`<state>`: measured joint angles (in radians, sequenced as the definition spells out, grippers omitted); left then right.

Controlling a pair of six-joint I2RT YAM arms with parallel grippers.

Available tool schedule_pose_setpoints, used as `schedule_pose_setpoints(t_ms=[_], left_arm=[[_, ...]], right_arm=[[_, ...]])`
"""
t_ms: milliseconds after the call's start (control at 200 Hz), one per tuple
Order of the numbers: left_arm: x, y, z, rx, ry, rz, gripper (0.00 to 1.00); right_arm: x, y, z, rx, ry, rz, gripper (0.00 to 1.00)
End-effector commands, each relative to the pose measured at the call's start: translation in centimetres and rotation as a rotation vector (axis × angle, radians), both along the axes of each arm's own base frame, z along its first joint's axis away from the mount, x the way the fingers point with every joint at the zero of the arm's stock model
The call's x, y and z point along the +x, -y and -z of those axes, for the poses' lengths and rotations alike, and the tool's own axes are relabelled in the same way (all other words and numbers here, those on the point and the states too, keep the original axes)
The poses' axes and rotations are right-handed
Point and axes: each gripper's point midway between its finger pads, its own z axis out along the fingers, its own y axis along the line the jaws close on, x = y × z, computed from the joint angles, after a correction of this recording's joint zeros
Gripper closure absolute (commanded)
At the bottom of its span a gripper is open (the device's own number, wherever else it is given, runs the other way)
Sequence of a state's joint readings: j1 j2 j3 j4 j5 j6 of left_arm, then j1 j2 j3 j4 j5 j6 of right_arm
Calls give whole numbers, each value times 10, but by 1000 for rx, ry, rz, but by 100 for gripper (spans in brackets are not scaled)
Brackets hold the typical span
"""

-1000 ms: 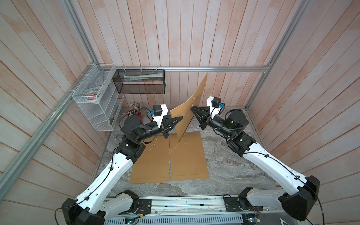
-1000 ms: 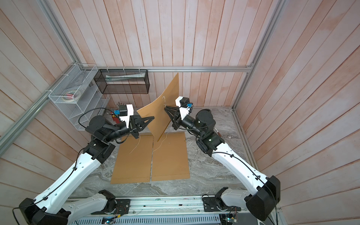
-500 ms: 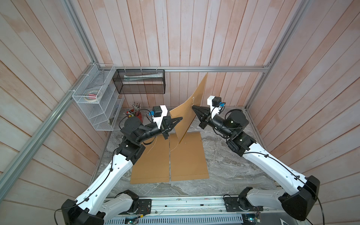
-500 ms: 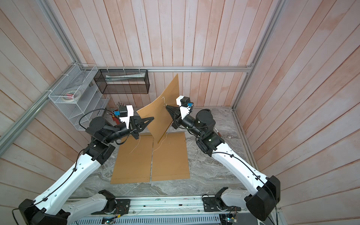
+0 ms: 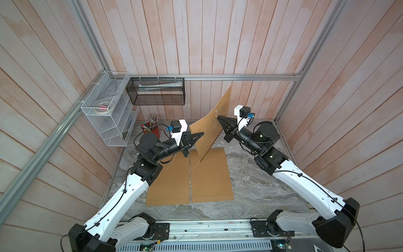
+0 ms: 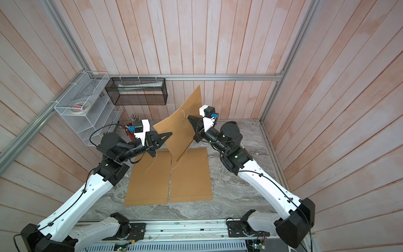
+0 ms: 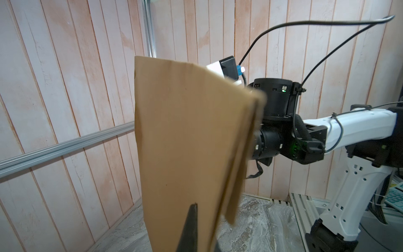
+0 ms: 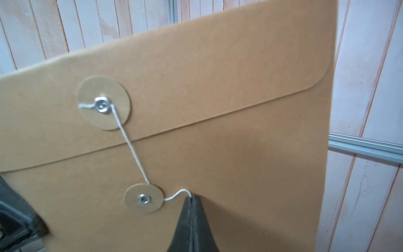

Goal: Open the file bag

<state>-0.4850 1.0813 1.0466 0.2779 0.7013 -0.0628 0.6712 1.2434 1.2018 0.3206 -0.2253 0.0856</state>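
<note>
Unwinding the string [image 8: 131, 150] is, we judge, the step in hand. The file bag [image 5: 212, 128] stands upright in the air between the arms, above two other bags [image 5: 172, 181] lying flat on the table [image 5: 261, 185]. Our left gripper [image 5: 202, 133] is clamped on the bag's edge. Our right gripper [image 8: 192, 197] has its jaws pressed together on the string's free end, just beside the lower disc [image 8: 144, 199]. From that disc the string runs straight up to the upper disc [image 8: 103, 102] on the flap [image 8: 218, 76] (how many turns sit under the lower disc we cannot tell). To do this well, we should circle the right tip around the lower disc, close to the paper, with light tension so the loop slips off rather than tightens. The left must hold firm so the bag does not twist.
</note>
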Motion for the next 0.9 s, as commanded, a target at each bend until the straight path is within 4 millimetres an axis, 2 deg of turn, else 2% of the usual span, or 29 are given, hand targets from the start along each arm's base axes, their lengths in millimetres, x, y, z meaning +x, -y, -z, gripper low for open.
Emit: schedule_pose_setpoints(t_ms=[0,635,890], left_arm=[[-5,-1,-2,-9,33,-1,100],[8,-3,2,-34,17,-55,100],[9,-3,3,-48,-7,-46,100]], right_arm=[[-14,7,-28,34,49,-11,100],[-44,-4,-39,25,84,-98,100],[-48,-14,-37,9,80,-123,100]])
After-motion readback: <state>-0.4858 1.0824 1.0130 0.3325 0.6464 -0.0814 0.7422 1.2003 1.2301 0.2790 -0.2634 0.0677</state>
